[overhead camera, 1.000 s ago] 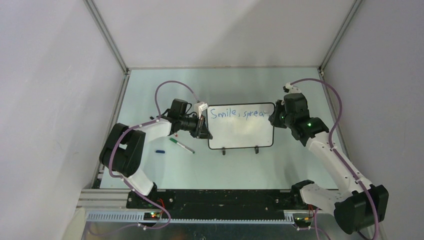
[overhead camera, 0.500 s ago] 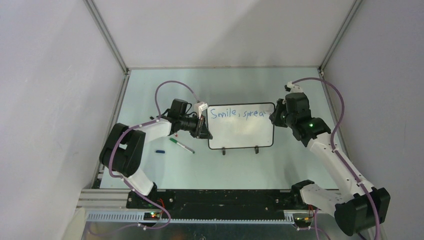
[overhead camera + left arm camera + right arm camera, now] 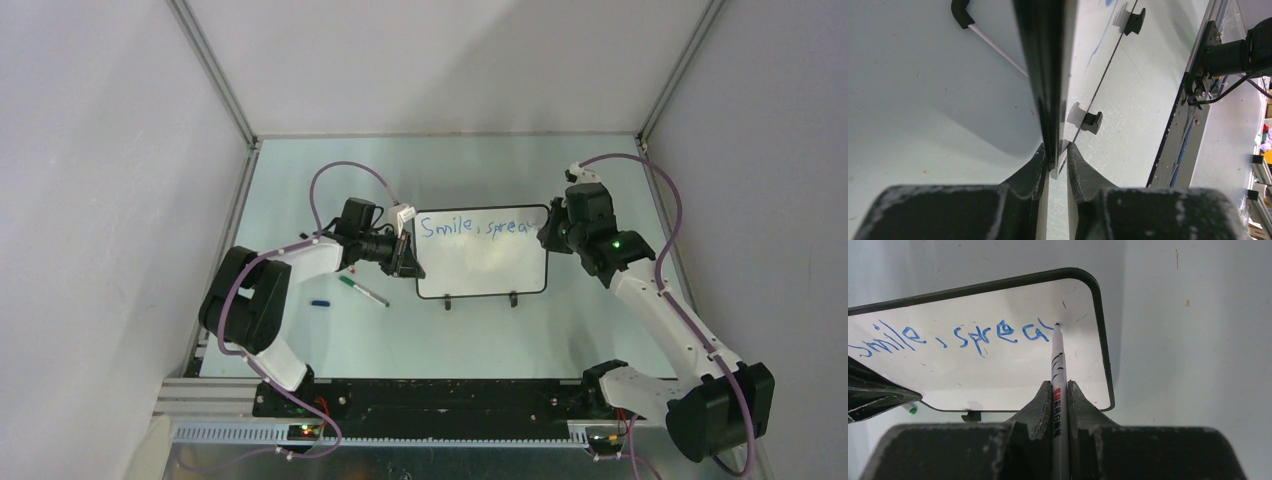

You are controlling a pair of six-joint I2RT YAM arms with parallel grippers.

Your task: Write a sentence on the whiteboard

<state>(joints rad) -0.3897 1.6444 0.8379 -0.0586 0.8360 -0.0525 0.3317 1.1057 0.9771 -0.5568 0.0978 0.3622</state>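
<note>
Blue sentence [image 3: 963, 337] read "Smile, sprea" across top of whiteboard [image 3: 480, 275], upright mid-table [image 3: 560, 330]. Left gripper [image 3: 1057, 155] pinched board's side edge; right gripper [image 3: 1059, 387] clamped tight on marker [image 3: 1056, 355], tip at top-right corner. Risk: little room left, so "d" could hit frame; heavy press might tip board.

Top cam: high at 6 o'clock, faces 12 over table [image 3: 330, 335]. L wrist cam: whiteboard's [image 3: 482, 265] 9 o'clock, v. close, along its edge. R wrist cam: 3 o'clock, close on its face. All share whiteboard.
</note>
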